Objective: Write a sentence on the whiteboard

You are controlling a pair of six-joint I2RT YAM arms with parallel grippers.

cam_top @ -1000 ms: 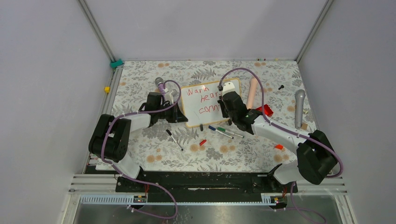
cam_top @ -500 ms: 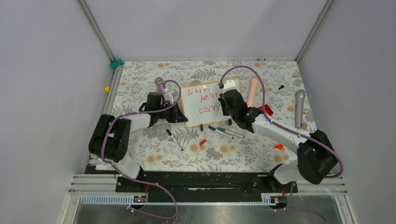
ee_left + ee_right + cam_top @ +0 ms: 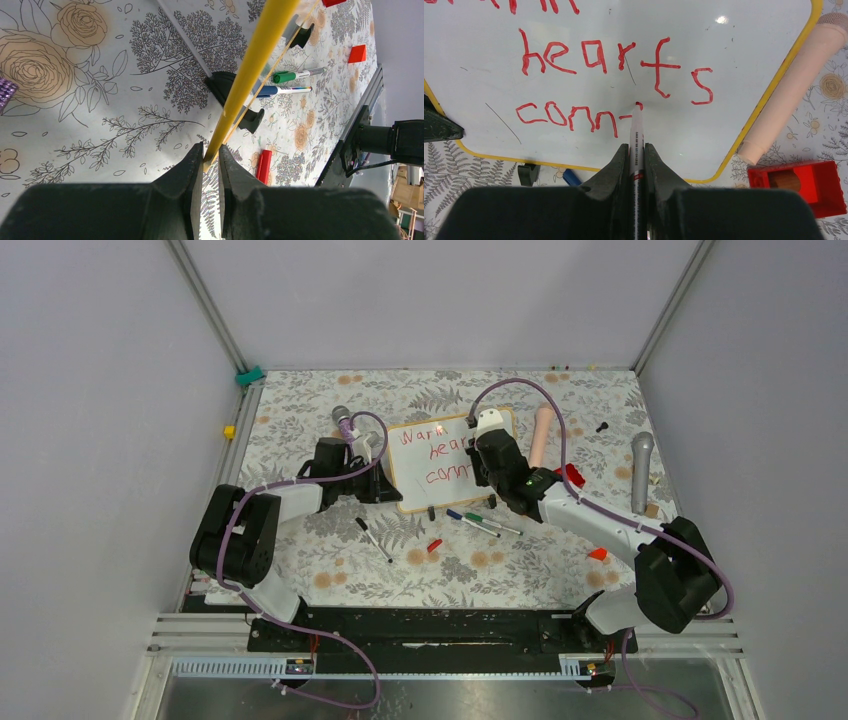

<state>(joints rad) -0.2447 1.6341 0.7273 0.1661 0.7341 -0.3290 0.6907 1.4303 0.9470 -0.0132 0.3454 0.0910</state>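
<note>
Pinching the yellow edge of the whiteboard (image 3: 260,45), the left gripper (image 3: 210,152) is closed on it, I think to stop the board from slipping under the pen. The board sits mid-worktop (image 3: 520,575), between the arms. The right gripper (image 3: 637,150) is clamped on a red marker (image 3: 636,125), its tip touching the board just after "conn", where the sentence (image 3: 594,55) is not yet complete.

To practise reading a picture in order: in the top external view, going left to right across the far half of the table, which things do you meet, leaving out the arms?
purple microphone → whiteboard → pink cylinder → small black piece → grey microphone
</note>
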